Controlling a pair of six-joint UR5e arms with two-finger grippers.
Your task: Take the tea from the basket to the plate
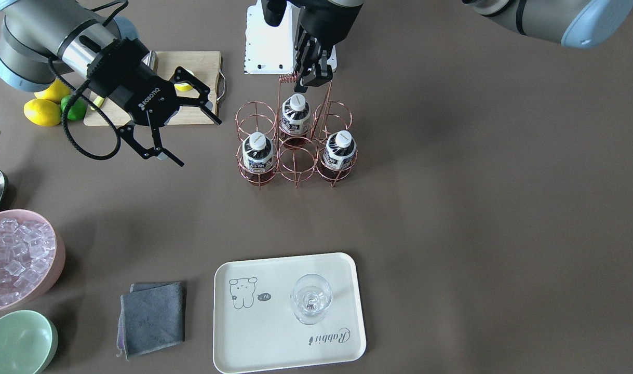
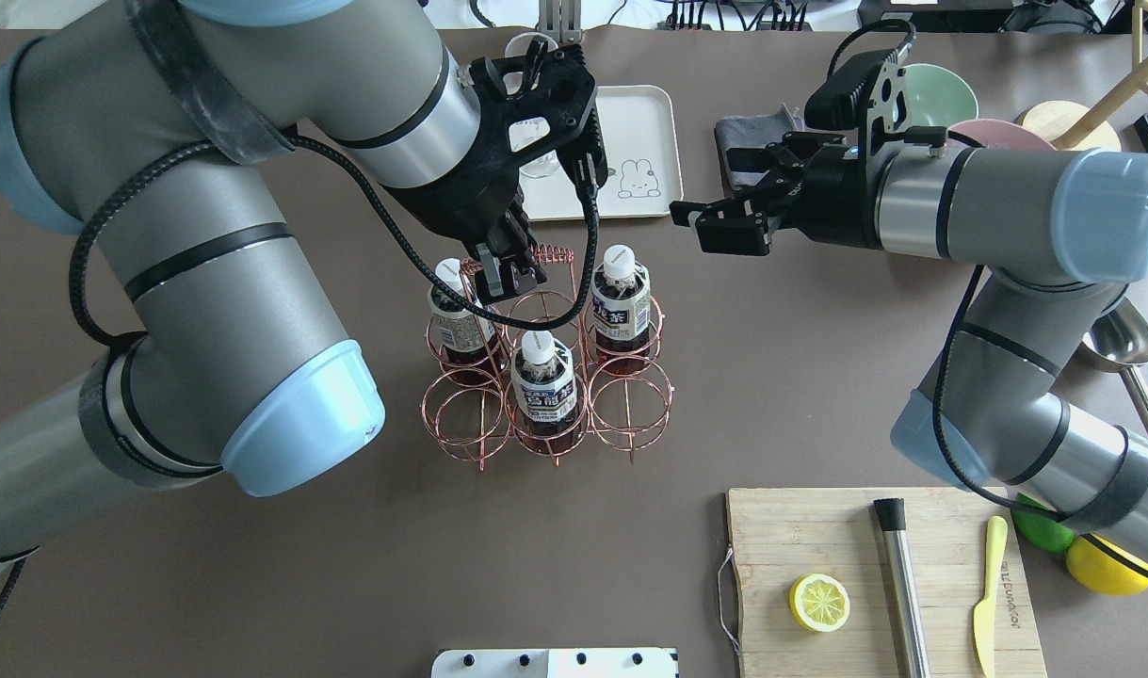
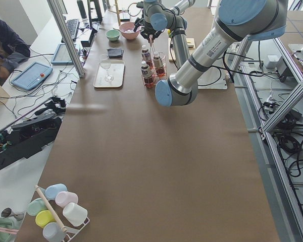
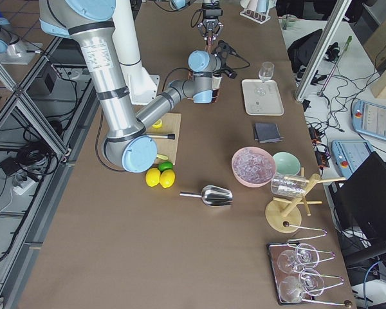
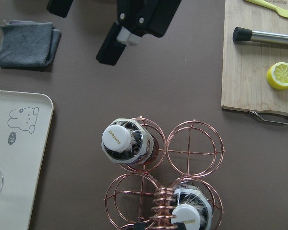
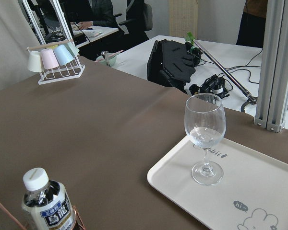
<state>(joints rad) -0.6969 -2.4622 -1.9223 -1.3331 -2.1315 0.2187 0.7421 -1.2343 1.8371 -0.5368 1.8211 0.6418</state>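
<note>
the left arm bends down over the basket (image 1: 297,165), which stands mid-table nearer the robot's edge; the left tool (image 1: 310,78) pinches its coiled handle top. three tea bottles (image 1: 257,151) stand in the ring cells. the right arm stretches out level, the right tool (image 1: 198,143) spread wide, hanging beside the basket. the plate (image 1: 274,332) lies by the far edge and carries a glass (image 1: 311,298)
</note>
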